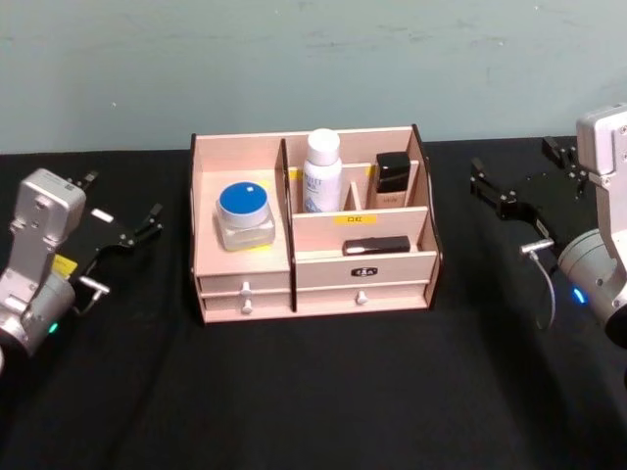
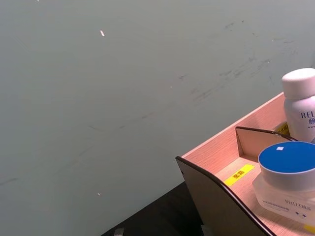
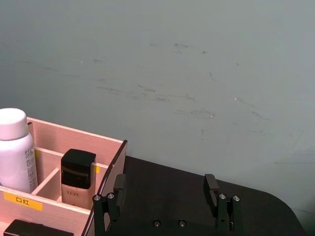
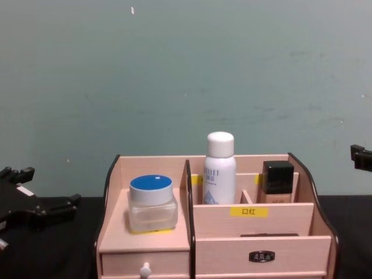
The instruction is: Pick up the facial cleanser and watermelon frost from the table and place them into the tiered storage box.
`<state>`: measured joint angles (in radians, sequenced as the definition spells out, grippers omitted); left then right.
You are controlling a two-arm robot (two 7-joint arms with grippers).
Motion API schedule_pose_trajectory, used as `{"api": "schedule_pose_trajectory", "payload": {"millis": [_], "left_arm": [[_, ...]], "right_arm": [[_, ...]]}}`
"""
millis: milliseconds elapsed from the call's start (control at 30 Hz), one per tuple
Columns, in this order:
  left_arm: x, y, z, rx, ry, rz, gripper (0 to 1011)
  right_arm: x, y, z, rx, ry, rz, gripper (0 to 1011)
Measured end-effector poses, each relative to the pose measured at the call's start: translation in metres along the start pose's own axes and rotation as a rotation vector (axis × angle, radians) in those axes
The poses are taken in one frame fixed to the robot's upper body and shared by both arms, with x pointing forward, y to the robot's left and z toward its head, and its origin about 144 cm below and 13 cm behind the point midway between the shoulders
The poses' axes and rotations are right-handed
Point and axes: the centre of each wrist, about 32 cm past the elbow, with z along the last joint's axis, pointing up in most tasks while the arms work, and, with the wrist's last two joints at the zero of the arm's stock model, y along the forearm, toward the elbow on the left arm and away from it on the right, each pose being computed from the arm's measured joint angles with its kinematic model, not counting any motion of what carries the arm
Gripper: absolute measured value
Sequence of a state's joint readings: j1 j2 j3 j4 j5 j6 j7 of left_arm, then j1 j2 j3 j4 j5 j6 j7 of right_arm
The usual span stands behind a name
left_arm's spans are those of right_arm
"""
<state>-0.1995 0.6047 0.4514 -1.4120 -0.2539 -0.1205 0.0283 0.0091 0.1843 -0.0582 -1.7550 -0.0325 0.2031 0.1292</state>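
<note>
1. A black table (image 1: 313,392) stands before a pale green wall (image 1: 313,59).
2. The left gripper (image 1: 122,227) hovers left of the box, fingers spread, empty.
3. The tiered storage box (image 1: 313,257) sits centre, holding a blue-lidded jar (image 1: 245,215), a white bottle (image 1: 322,171) and a black-capped bottle (image 1: 392,181).
4. The right gripper (image 3: 166,194) hangs right, wide open, empty.

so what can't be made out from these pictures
- Flat black item in the tiered storage box: chest view, the front wall hides nearly all of it.
- Bottle label: too small to read, cut off in the left wrist view.
- Drawers' contents: shut.
- Right end effector, open: its fingers' lower parts, right wrist view, cut off by the edge.
</note>
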Motion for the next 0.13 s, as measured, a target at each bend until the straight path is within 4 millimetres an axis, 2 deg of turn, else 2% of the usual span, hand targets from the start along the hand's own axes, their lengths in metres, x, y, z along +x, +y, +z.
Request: {"api": "schedule_pose_trajectory", "payload": {"millis": [133], "left_arm": [[0.0000,0.0000,0.0000,0.000,0.000,0.000,1010]], "right_arm": [[0.0000,0.0000,0.0003,0.001,0.000,0.000,1000]]}}
